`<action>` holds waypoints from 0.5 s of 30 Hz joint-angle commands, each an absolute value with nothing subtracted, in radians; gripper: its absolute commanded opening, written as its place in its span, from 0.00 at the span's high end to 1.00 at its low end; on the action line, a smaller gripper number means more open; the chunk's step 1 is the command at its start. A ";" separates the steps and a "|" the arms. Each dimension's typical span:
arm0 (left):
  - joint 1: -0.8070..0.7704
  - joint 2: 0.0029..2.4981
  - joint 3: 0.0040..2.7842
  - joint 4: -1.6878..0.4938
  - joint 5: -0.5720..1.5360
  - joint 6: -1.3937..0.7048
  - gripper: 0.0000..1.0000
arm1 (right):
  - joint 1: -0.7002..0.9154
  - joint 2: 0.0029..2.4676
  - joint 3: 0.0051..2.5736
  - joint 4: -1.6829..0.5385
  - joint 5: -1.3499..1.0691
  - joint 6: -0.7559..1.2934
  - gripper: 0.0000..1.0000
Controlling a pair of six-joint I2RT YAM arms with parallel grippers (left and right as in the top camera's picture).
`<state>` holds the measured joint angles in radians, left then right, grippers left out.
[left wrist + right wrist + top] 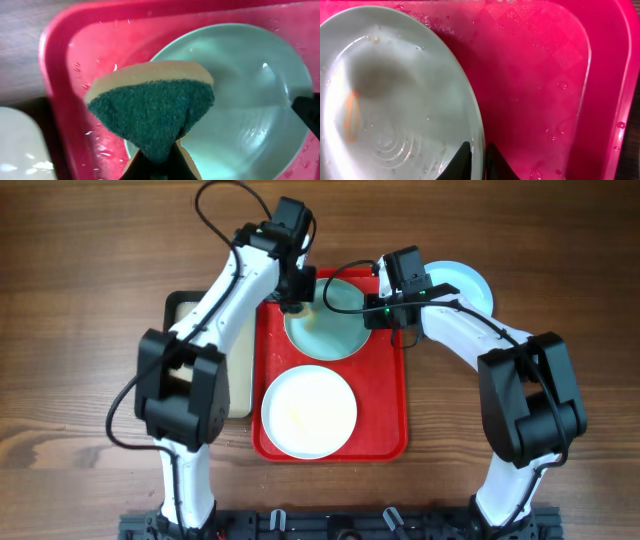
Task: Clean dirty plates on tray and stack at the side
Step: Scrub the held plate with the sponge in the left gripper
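The pale green plate (325,320) sits tilted at the far end of the red tray (390,405). My right gripper (372,313) is shut on its right rim; in the right wrist view the fingers (477,155) pinch the wet plate's (395,95) edge. My left gripper (293,298) is shut on a green and yellow sponge (152,107), held over the plate's (250,100) left rim. The white plate (309,411), with faint yellowish smears, lies at the tray's near end. The pale blue plate (465,282) lies on the table right of the tray.
A beige tray (190,315) lies left of the red tray, partly under my left arm; its corner shows in the left wrist view (20,145). Water droplets dot the red tray (545,85). Wooden table surrounds everything.
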<state>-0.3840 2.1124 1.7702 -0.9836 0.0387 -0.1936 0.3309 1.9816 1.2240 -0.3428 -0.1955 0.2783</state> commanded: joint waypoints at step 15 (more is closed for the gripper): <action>-0.411 2.210 1.732 -0.945 0.070 -0.353 0.96 | 0.333 1.984 1.234 -0.341 -0.211 0.266 0.96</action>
